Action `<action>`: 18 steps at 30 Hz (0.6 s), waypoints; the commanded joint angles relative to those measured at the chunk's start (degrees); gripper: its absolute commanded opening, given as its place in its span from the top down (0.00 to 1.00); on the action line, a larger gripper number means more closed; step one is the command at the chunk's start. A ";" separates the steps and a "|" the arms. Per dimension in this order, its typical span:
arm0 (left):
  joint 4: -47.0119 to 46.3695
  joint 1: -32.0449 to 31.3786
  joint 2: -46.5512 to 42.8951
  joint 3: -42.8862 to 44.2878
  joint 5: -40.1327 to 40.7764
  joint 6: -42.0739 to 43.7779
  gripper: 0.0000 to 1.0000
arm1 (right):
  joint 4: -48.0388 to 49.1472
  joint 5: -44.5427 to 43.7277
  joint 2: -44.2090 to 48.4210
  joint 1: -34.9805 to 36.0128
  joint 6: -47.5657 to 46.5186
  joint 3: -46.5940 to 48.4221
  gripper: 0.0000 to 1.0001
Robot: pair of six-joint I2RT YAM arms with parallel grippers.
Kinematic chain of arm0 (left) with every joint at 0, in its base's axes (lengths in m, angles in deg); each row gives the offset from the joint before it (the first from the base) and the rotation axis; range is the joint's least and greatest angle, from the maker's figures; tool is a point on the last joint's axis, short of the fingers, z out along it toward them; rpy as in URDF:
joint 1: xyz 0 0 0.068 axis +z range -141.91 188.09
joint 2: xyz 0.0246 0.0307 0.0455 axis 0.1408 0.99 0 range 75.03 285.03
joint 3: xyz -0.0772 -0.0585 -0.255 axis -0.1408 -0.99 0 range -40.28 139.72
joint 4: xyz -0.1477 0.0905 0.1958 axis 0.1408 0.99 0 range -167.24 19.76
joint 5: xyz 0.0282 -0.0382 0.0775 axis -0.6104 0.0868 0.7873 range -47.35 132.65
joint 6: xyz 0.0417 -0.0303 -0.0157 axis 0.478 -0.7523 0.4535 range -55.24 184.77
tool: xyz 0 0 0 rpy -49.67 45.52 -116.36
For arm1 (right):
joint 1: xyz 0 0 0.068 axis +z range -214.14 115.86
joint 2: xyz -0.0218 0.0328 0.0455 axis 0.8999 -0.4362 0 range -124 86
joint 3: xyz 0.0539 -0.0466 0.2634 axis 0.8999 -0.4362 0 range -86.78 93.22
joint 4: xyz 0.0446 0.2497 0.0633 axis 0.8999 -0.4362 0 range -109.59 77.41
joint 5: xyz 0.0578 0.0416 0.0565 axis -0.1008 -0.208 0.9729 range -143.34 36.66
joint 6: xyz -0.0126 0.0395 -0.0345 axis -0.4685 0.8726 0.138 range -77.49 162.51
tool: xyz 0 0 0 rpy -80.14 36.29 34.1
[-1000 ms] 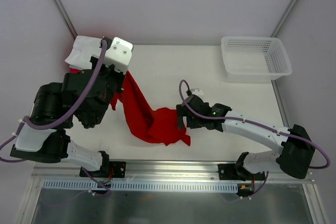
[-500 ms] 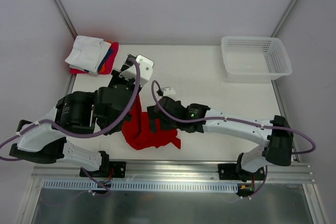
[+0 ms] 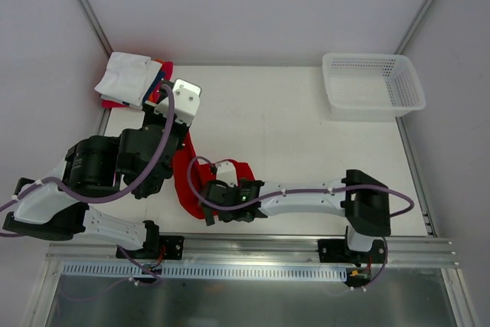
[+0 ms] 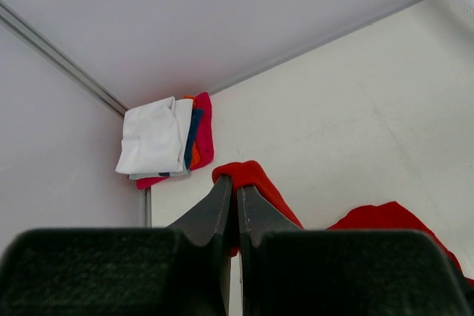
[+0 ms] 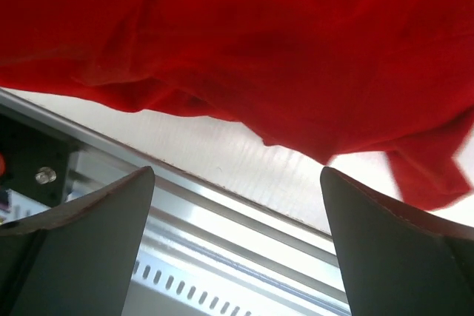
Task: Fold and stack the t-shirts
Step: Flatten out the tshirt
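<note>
A bright red t-shirt (image 3: 186, 186) lies bunched on the white table near the front left. My left gripper (image 4: 231, 183) is shut on a fold of the red t-shirt (image 4: 261, 181), holding it high above the table; from above, the left gripper (image 3: 178, 149) sits at the cloth's far end. My right gripper (image 5: 237, 183) is open just past the red t-shirt (image 5: 259, 42), its jaws wide apart over the table's near edge with nothing between them. From above, the right gripper (image 3: 208, 206) lies over the shirt's front part. Folded t-shirts (image 3: 132, 80), white on top, are stacked in the far left corner.
A white mesh basket (image 3: 373, 86) stands at the far right corner. The metal rail (image 5: 222, 242) along the table's near edge runs right under the right gripper. The folded stack (image 4: 164, 142) rests against the left wall frame.
The right arm swept left across the table to the near edge, staying open. The left gripper barely moved, and the red t-shirt ended up bunched closer to the left.
</note>
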 commanded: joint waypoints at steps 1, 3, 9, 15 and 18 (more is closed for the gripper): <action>-1.79 -0.09 0.05 -0.29 0.83 -1.73 1.00 | -1.77 -4.02 -5.73 2.61 2.60 8.01 0.01; -1.79 -0.09 0.23 -0.03 0.74 -1.64 1.00 | -2.21 -4.21 -8.89 3.76 2.68 10.14 0.01; -1.61 -0.09 -0.65 -1.78 0.39 -2.95 1.00 | -2.21 -3.24 -11.99 4.02 1.63 13.14 0.01; -1.61 -0.09 -1.71 -3.54 0.39 -3.57 1.00 | -5.02 -5.17 -10.23 3.94 -0.12 13.22 0.00; -1.70 -0.09 -1.97 -4.16 0.56 -3.48 1.00 | -6.78 -6.49 -7.07 3.23 -1.62 11.13 0.01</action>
